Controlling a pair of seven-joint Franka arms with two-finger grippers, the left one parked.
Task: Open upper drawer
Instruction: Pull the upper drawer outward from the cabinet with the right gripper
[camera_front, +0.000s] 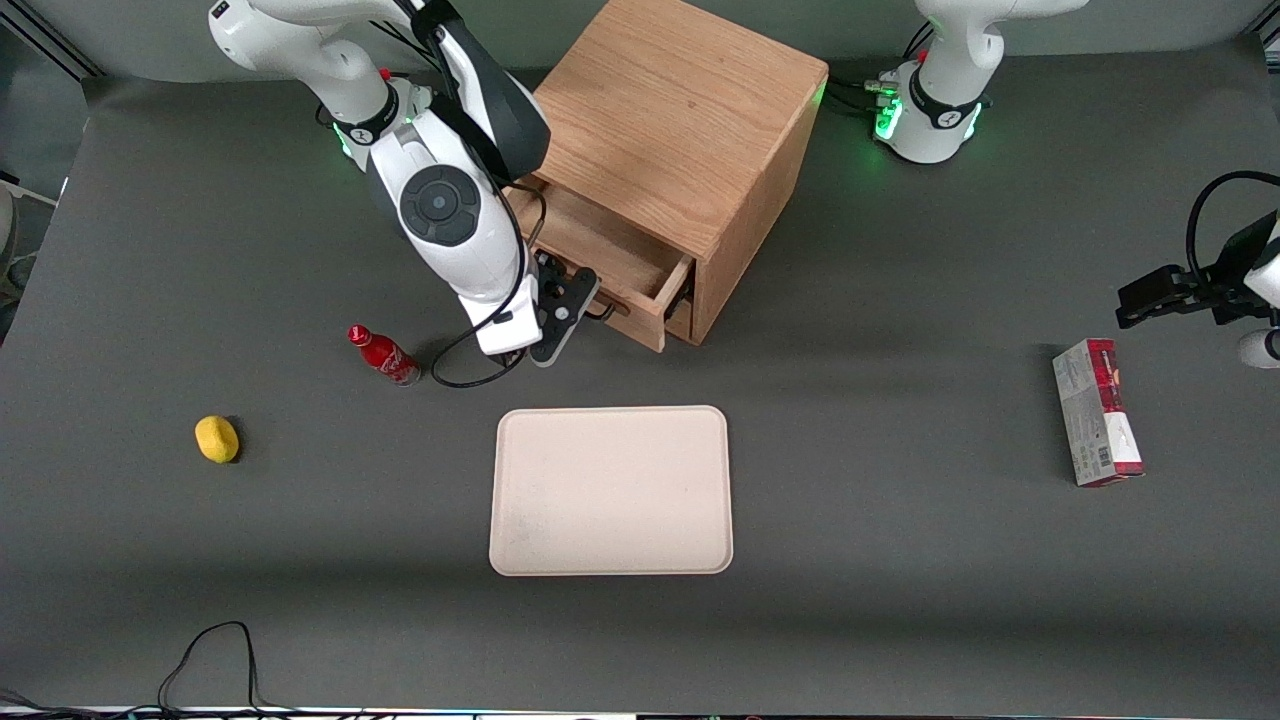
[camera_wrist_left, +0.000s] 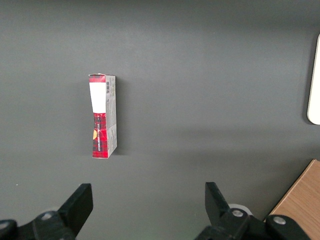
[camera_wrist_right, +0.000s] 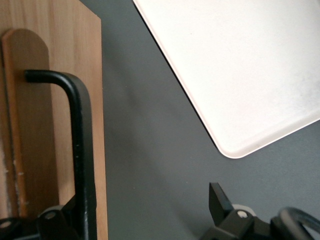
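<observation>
The oak cabinet (camera_front: 680, 120) stands at the back of the table, and its upper drawer (camera_front: 615, 250) is slid part-way out toward the front camera, its inside showing. In the right wrist view the drawer's front panel (camera_wrist_right: 35, 125) and its black wire handle (camera_wrist_right: 82, 150) fill one side. My right gripper (camera_front: 570, 300) sits just in front of that drawer front at handle height. The gripper (camera_wrist_right: 147, 202) is open: one finger is next to the handle bar, the other finger (camera_wrist_right: 216, 200) stands far from it over bare table. Nothing is clamped between them.
A beige tray (camera_front: 612, 490) lies nearer the front camera than the cabinet, its corner (camera_wrist_right: 235, 100) close to the gripper. A red bottle (camera_front: 383, 355) lies beside the working arm; a yellow fruit (camera_front: 217, 439) is nearer the camera. A red-and-white carton (camera_front: 1097, 412) lies toward the parked arm's end.
</observation>
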